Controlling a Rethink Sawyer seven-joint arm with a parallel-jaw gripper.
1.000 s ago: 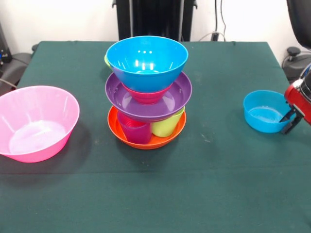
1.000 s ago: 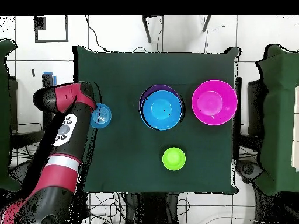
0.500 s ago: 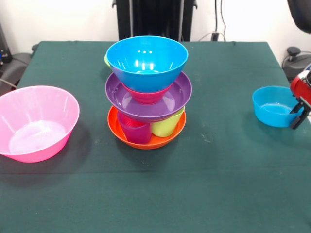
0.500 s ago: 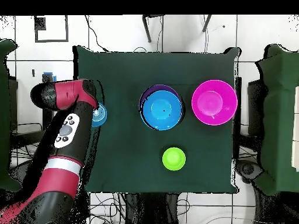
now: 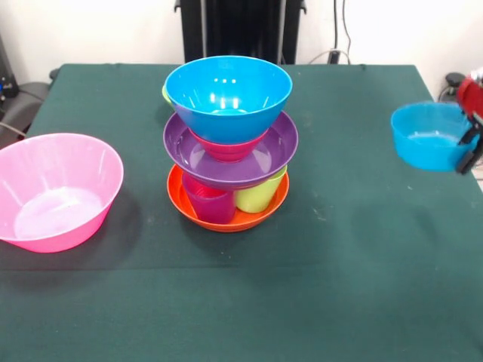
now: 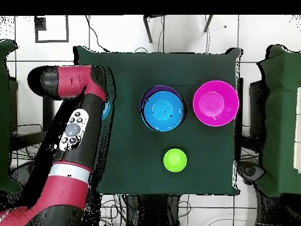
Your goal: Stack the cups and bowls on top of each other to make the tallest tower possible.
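Observation:
The tower stands mid-table: an orange bowl [image 5: 226, 217] holds a purple cup [image 5: 210, 204] and a lime green cup [image 5: 256, 196]. Above them sit a purple bowl [image 5: 275, 147], a small red bowl [image 5: 226, 148] and a big blue bowl [image 5: 229, 94]. From overhead only the blue bowl [image 6: 163, 110] and a purple rim show. My gripper [image 5: 469, 149] at the right edge is shut on the rim of the small light blue bowl [image 5: 426, 136] and holds it above the table. My arm [image 6: 76, 126] hides most of that bowl from overhead. The orange cup is hidden.
A big pink bowl [image 5: 56, 188] stands upright at the table's left, apart from the tower; it also shows in the overhead view [image 6: 216, 103]. A small green bowl [image 6: 174, 160] stands alone behind the tower, peeking out in the front view [image 5: 164, 93].
My gripper has risen with the light blue bowl, lifting it off the table at the right edge. The tower and other bowls have not moved.

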